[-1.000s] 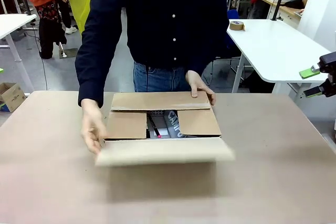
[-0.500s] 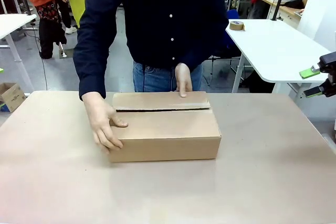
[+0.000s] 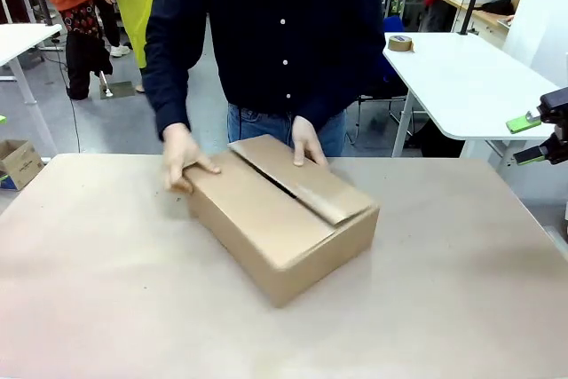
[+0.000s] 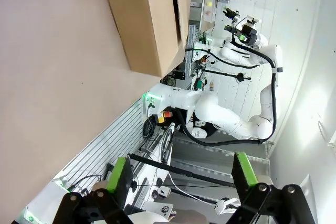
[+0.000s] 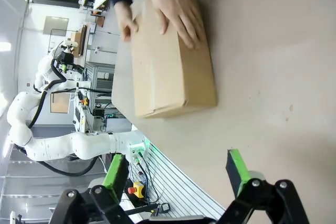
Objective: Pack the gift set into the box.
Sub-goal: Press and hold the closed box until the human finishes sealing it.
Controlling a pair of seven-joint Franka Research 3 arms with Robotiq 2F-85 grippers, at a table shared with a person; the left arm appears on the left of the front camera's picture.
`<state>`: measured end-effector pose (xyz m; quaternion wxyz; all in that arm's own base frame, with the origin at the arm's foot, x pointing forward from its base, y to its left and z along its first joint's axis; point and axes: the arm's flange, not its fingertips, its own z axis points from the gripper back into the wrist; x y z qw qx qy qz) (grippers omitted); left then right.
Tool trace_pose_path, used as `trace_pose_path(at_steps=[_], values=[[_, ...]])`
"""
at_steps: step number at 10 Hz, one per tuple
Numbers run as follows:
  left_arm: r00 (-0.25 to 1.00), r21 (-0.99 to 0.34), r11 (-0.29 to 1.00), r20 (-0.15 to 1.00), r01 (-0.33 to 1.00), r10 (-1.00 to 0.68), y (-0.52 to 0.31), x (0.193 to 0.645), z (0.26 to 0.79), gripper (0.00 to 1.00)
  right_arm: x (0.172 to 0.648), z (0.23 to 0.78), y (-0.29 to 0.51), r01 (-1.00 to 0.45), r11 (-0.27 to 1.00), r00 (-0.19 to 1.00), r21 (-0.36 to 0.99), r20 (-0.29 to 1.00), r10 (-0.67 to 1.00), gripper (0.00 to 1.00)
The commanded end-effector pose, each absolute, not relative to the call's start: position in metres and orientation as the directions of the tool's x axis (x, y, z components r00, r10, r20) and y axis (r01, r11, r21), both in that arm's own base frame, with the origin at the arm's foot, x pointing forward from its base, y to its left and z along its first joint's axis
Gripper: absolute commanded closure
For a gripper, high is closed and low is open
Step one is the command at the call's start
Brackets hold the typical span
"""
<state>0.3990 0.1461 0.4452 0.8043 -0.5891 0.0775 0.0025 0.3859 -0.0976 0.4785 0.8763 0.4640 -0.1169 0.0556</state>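
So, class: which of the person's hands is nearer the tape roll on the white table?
The person's left hand, on the box's far flap, toward the tape roll; right hand holds the opposite corner.

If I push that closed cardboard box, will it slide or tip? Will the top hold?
Low and wide, the cardboard box should slide flat on the smooth table rather than tip. Its top flaps show no tape and one edge stands raised, so they would probably spring open if lifted by the top.
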Motion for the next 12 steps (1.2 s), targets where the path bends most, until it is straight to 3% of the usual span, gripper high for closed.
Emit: trace_pose_path(at_steps=[1,8,9,10,11,12], values=[[0.989,-0.946,0.309,-0.124,-0.093,-0.085,0.146,0.397,0.446,0.00,0.384,0.478,-0.095,-0.193,0.569,0.969,0.800,0.247,-0.018,0.00],[0.988,-0.947,0.306,-0.128,-0.095,-0.087,0.146,0.399,0.445,0.00,0.386,0.479,-0.098,-0.206,0.563,0.966,0.800,0.256,-0.011,0.00],[0.941,-0.934,0.285,0.121,0.216,-0.316,0.095,0.406,0.456,0.00,0.403,0.488,-0.041,-0.475,0.550,0.873,0.687,0.448,0.195,0.00],[0.813,-0.866,0.142,0.376,0.479,-0.444,0.028,0.411,0.453,0.00,0.414,0.486,0.035,-0.745,0.347,0.667,0.570,0.625,0.406,0.00],[0.717,-0.811,0.016,0.507,0.585,-0.478,-0.021,0.413,0.437,0.00,0.411,0.477,0.080,-0.862,0.100,0.480,0.496,0.739,0.472,0.00],[0.703,-0.805,-0.034,0.537,0.592,-0.467,-0.051,0.412,0.421,0.00,0.400,0.466,0.107,-0.910,-0.052,0.343,0.412,0.815,0.467,0.00]])
